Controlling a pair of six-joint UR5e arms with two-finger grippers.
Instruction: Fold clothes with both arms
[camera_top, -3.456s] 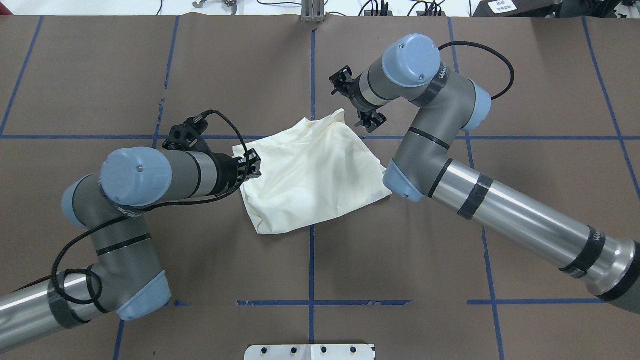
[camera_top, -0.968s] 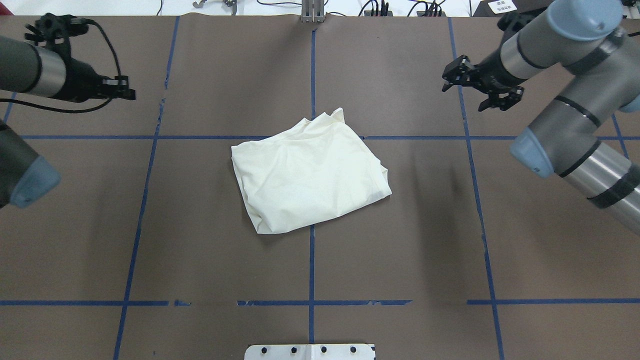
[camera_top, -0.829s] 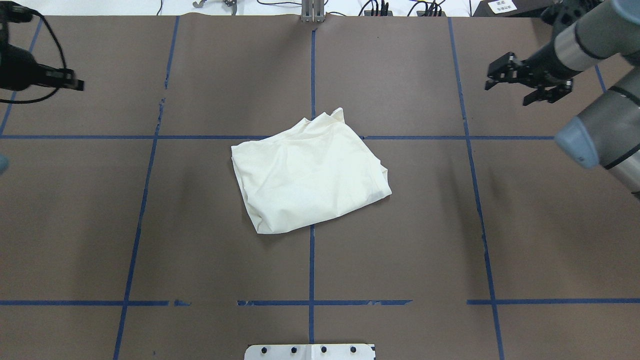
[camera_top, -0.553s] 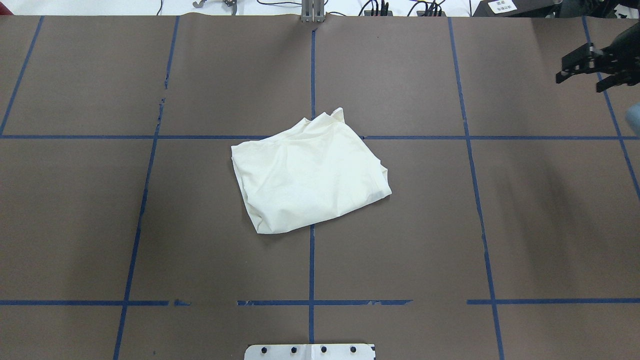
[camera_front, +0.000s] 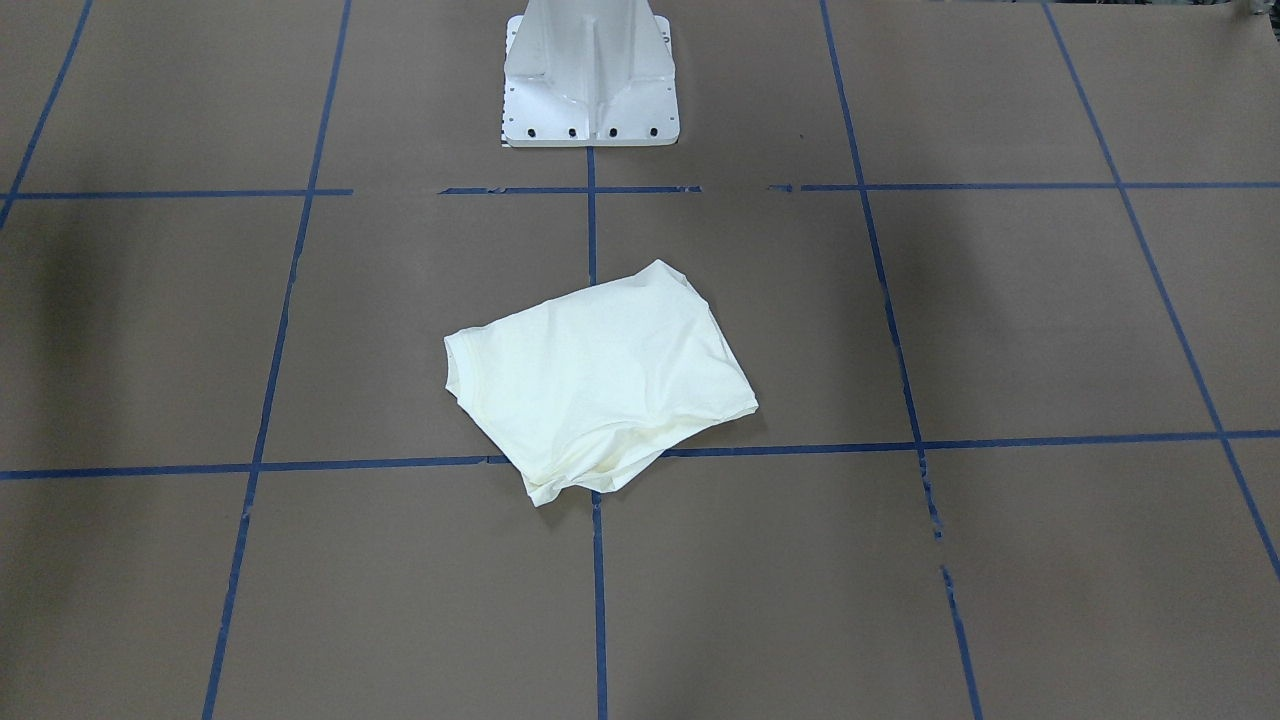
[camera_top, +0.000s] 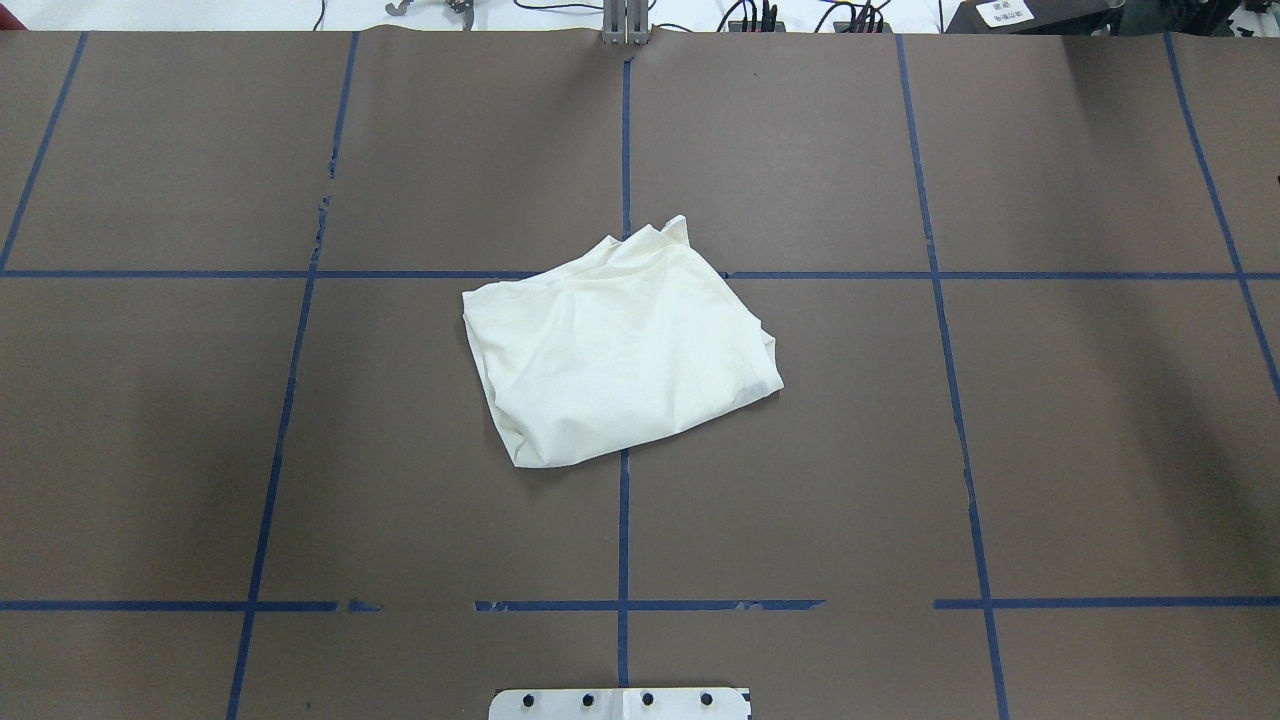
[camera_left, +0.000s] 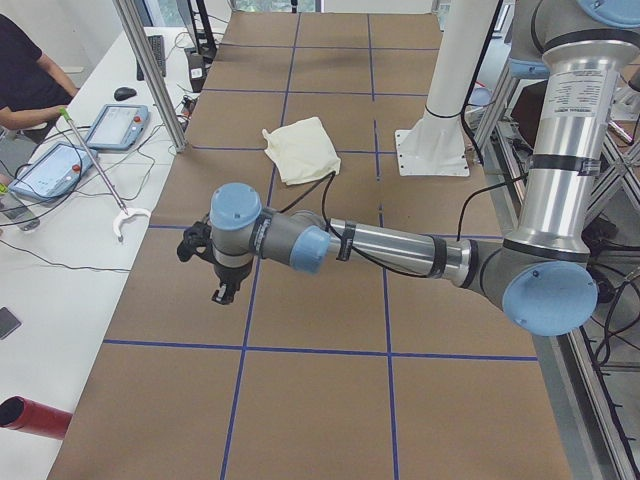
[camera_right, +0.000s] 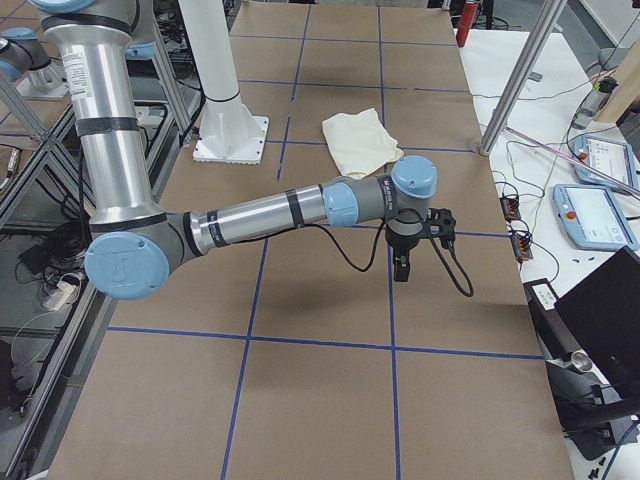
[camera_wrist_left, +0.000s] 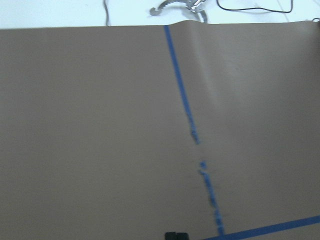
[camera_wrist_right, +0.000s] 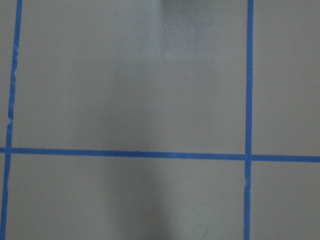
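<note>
The grey metal left arm (camera_left: 390, 245) and right arm (camera_right: 250, 212) have swung away to the brown paper worktop's (camera_top: 300, 450) ends, leaving the folded cream-white T-shirt (camera_top: 620, 350) at centre, apparently finished. Left tool (camera_left: 222, 292), right tool (camera_right: 402, 270): open or closed, I cannot tell.

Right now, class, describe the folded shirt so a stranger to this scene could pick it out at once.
Start at the brown table gridded with blue tape and go forward from the white base pedestal to the second crossing of tape lines. The shirt lies folded over that crossing: a cream, creased bundle, the only soft, pale thing on the brown surface.
</note>
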